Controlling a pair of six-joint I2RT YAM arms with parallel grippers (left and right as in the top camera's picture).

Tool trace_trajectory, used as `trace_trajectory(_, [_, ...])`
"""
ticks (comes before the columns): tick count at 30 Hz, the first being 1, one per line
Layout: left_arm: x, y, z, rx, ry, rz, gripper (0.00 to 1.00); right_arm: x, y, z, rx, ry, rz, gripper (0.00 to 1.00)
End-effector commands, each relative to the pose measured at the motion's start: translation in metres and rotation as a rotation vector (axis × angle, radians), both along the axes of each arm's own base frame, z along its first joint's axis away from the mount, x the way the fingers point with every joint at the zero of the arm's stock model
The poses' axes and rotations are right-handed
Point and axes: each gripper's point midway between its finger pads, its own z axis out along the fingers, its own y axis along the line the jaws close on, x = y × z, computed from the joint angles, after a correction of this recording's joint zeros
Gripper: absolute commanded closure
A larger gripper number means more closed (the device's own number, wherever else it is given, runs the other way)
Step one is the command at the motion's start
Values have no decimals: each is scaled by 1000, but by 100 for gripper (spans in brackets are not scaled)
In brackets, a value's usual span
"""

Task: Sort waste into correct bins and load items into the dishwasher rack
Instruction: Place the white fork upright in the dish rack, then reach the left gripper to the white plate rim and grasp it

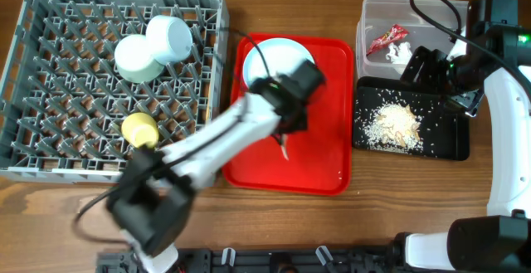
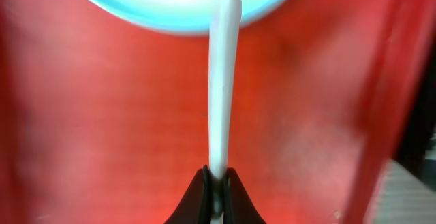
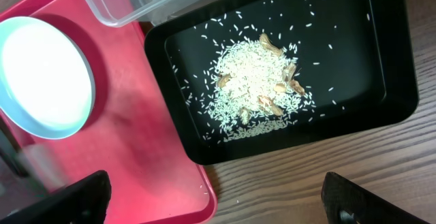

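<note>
Since the dishwasher rack (image 1: 50, 153) is an open lattice, the chief hazard I log is that a thin item released too high or aslant could drop through the grid or wedge crooked between pegs. Red serving tray (image 1: 328, 140): a low exit could clip its raised lip. Black tray (image 3: 368, 47): my right gripper (image 3: 214, 190) is spread wide, holding nothing, above it; a careless sweep there could scatter loose grains. Pale blue plate (image 2: 184, 9), lying on the red tray: the fork's far end sits at its rim, contact not resolvable; if touching, a sideways swing could nudge the plate. White plastic fork (image 2: 223, 81): my left gripper (image 2: 218, 186) is pinched almost fully closed on one end only, above the red tray, so the long overhang could pivot or slip from the pads. Materials, same order. Rack: grey rigid plastic, square, upright pegs, carrying a pale blue bowl (image 1: 170, 36) just beside a second pale bowl (image 1: 135, 57), and a small yellow-green bowl (image 1: 139, 128). Red tray: smooth, glossy, rounded corners. Black tray: shallow, hard, rounded rectangle. Clear tub (image 1: 377, 12): thin see-through walls, holding the crumpled red wrapper (image 1: 387, 38) and white tissue (image 1: 401, 53). Plate: round, glazed-looking. Fork: slim, smooth, slightly bowed. Food scraps (image 3: 255, 77): dry beige grains with a few larger bits, heaped in the black tray.
</note>
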Motion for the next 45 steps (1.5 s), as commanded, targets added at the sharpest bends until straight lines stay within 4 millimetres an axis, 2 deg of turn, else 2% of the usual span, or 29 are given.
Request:
trace_trajectory(1, [38, 62, 60, 26, -175, -83, 96, -2, -4, 2, -21, -4, 7, 0])
trace_trajectory(3, [52, 93, 76, 51, -225, -93, 96, -2, -4, 2, -21, -4, 7, 0])
trace_trajectory(5, [63, 120, 81, 72, -244, -71, 96, -2, -4, 2, -21, -4, 7, 0])
trace_trajectory(7, [73, 145, 76, 101, -238, -79, 96, -2, -4, 2, -21, -4, 7, 0])
trace_trajectory(10, [82, 164, 64, 106, -209, -73, 96, -2, -4, 2, -21, -3, 7, 0])
trace_trajectory(14, [92, 181, 41, 113, -160, -29, 96, -2, -4, 2, -21, -3, 7, 0])
trace_trajectory(19, [95, 183, 18, 123, -109, -27, 96, -2, -4, 2, -21, -3, 7, 0])
trace_trajectory(21, [96, 183, 16, 124, -105, -27, 86, -2, -4, 2, -21, -3, 6, 0])
trace_trajectory(22, [96, 183, 16, 125, -105, -28, 73, -2, -3, 2, -21, -3, 7, 0])
trace_trajectory(23, [96, 183, 16, 125, -105, -28, 65, -2, -3, 2, -21, -3, 7, 0])
trace_trajectory(26, [97, 182, 18, 123, -115, -27, 53, -2, -3, 2, -21, -3, 7, 0])
trace_trajectory(28, [99, 181, 29, 116, -145, -27, 52, -2, -3, 2, -21, -3, 6, 0])
trace_trajectory(30, [103, 172, 46, 84, -187, -42, 52, -2, -3, 2, -21, -3, 7, 0])
trace_trajectory(31, [105, 161, 57, 44, -220, -61, 52, -2, -4, 2, -21, -3, 7, 0])
trace_trajectory(33, [109, 134, 76, -46, -288, -116, 48, -2, -4, 2, -21, -3, 7, 0])
trace_trajectory(35, [110, 102, 86, -117, -340, -207, 44, -2, -3, 2, -21, -3, 6, 0])
trace_trajectory(40, [101, 44, 73, -104, -383, -460, 38, -2, -3, 2, -20, -2, 3, 0])
trace_trajectory(45, [83, -11, 33, -73, -361, -688, 34, -2, -3, 2, -20, -2, 4, 0])
